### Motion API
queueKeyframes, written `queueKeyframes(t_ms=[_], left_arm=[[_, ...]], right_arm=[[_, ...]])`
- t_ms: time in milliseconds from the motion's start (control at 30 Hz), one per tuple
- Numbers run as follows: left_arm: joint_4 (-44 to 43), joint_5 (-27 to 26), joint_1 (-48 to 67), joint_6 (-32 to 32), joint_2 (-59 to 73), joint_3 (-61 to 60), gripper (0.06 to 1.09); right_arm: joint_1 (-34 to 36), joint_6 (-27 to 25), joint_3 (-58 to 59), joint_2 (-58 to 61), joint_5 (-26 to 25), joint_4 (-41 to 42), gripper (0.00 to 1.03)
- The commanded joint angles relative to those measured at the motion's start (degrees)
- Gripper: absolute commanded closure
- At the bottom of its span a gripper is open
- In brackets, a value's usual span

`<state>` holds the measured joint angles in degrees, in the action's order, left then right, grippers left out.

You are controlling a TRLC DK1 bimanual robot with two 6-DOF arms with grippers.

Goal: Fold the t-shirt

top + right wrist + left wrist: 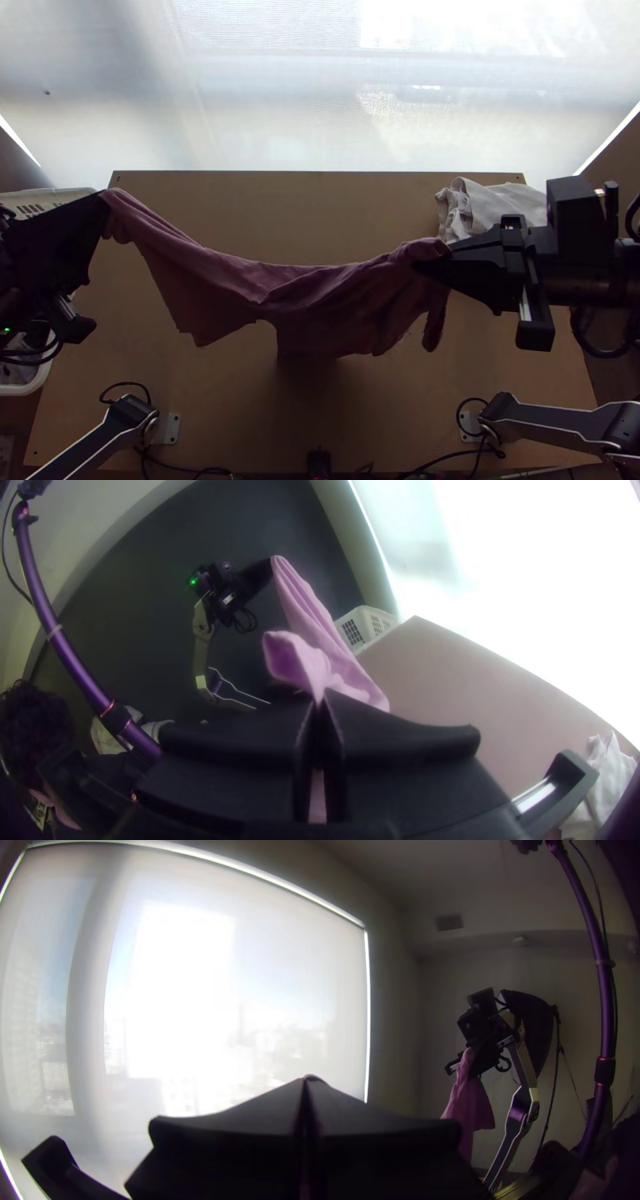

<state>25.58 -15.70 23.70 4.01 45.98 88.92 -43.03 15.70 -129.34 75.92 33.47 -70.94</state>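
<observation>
The left gripper's jaws are together, clamped on 1 end of the t-shirt, above the worktop's left edge near its far corner. The right gripper's jaws are also together, clamped on the shirt's other end, above the right part of the worktop. Which parts of the shirt they grip, I cannot tell.

Between the 2 grippers, the pink shirt hangs in a sagging swag across the middle of the worktop, gathered into long creases at its left end and bunched at its right, where a narrow piece dangles. I cannot tell whether its lowest part touches the worktop.

A rumpled white cloth lies at the worktop's far right corner. A white basket stands beside the worktop's left edge, and a pale window blind is beyond its far edge.
</observation>
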Motion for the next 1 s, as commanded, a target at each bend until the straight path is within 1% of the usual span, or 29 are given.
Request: queueKeyframes(t_ms=[0,267,433,467,500,633,700,733,800,833,900,967], left_arm=[[5.35,-0.12,2.05,1.0,0.34,2.13,1.05],[13.62,-0.64,2.22,1.44,-2.56,-1.03,1.05],[13.88,-0.47,2.05,1.17,-3.52,-4.99,1.05],[12.65,-0.47,1.96,0.12,-3.79,-7.63,1.05],[10.8,-0.38,1.78,-1.29,-4.32,-11.23,1.05],[2.54,-0.2,0.29,-6.82,-5.81,-26.7,1.05],[-2.12,-0.12,-1.38,-8.58,-5.46,-32.15,1.05],[-4.05,-0.2,-2.87,-8.93,-4.76,-33.99,1.05],[-7.39,-0.2,-6.21,-10.95,-2.91,-37.6,1.05],[-10.82,-0.29,-7.71,-11.39,-2.12,-40.15,1.05],[-16.09,-0.47,-9.91,-12.98,0.17,-43.92,1.05],[-20.4,-1.0,-12.45,-13.85,4.82,-45.59,1.05]], right_arm=[[1.72,0.64,1.9,-1.13,1.42,-0.43,1.0],[3.74,1.0,9.72,-4.03,4.67,-1.4,1.0],[5.23,0.64,14.29,-5.26,5.11,-0.25,1.0],[5.58,0.2,15.7,-4.73,5.02,0.18,1.0],[6.29,-1.38,17.81,-4.29,5.02,0.45,1.0],[11.3,-10.43,28.62,-3.32,5.29,2.12,1.0],[13.23,-11.49,32.22,-2.18,5.9,4.32,1.0],[14.64,-11.49,33.36,-1.39,7.13,5.63,1.0],[16.48,-11.49,34.06,0.81,8.8,7.48,1.0],[16.75,-11.92,34.24,2.04,8.89,8.18,1.0],[17.71,-13.95,35.82,4.24,8.89,10.38,1.0],[18.77,-17.11,37.23,7.84,8.89,12.05,1.0]])
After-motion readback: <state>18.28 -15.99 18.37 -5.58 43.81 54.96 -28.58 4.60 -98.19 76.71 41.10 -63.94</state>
